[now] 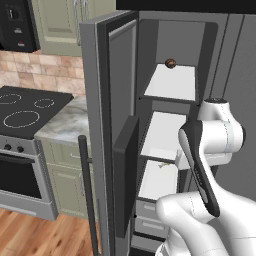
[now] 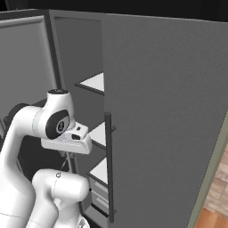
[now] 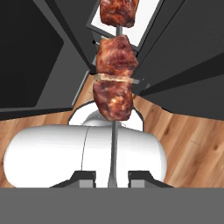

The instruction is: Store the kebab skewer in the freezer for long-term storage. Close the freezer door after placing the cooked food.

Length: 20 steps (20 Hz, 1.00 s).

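Note:
In the hand view the kebab skewer (image 3: 114, 65) runs up from between my finger tips, with three red-brown meat chunks threaded on its thin metal stick. My gripper (image 3: 113, 175) is shut on the bare lower end of the stick. In the right base view the skewer (image 2: 65, 161) hangs as a thin line under my hand, in front of the freezer's lower shelves. The freezer (image 1: 180, 40) stands open, showing white shelves and grey drawers. The freezer door (image 1: 107, 125) is swung wide to the left, its dark bar handle (image 1: 86, 190) facing the stove.
A small dark brown lump (image 1: 170, 63) sits on the top freezer shelf. The plain fridge door (image 2: 164, 111) with its bar handle (image 2: 108, 164) is shut on the right. A black stove top (image 1: 25, 112) and marble counter (image 1: 65, 125) lie left of the open door.

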### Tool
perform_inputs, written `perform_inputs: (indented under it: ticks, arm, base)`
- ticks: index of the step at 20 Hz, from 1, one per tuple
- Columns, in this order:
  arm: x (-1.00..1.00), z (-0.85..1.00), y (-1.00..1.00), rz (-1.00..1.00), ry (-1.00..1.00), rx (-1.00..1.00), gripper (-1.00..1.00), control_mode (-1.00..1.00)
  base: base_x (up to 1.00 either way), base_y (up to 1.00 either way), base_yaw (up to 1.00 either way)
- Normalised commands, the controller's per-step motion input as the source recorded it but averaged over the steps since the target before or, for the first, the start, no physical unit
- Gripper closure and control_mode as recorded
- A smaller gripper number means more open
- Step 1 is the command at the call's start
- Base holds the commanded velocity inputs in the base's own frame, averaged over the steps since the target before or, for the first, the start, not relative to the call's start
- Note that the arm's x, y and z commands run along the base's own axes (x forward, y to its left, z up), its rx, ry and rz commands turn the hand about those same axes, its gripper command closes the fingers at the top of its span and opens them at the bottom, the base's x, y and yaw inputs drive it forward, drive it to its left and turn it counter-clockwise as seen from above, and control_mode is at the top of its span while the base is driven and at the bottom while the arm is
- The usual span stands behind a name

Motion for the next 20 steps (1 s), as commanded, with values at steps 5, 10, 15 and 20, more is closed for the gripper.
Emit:
perform_inputs:
  ticks: [5,10,15,20]
  arm:
    - [0.0,0.0,0.0,0.0,0.0,0.0,1.0,-1.0]
    - [0.0,0.1,0.04,-0.02,-0.09,0.0,1.0,-1.0]
    - [0.0,0.39,0.12,-0.1,-0.19,0.0,1.0,-1.0]
    - [0.06,0.46,0.02,-0.23,-0.08,0.01,1.0,-1.0]
  base:
    - [0.0,0.0,0.0]
    - [0.0,0.0,0.0]
    - [0.0,0.0,0.0]
    - [0.0,0.0,0.0]
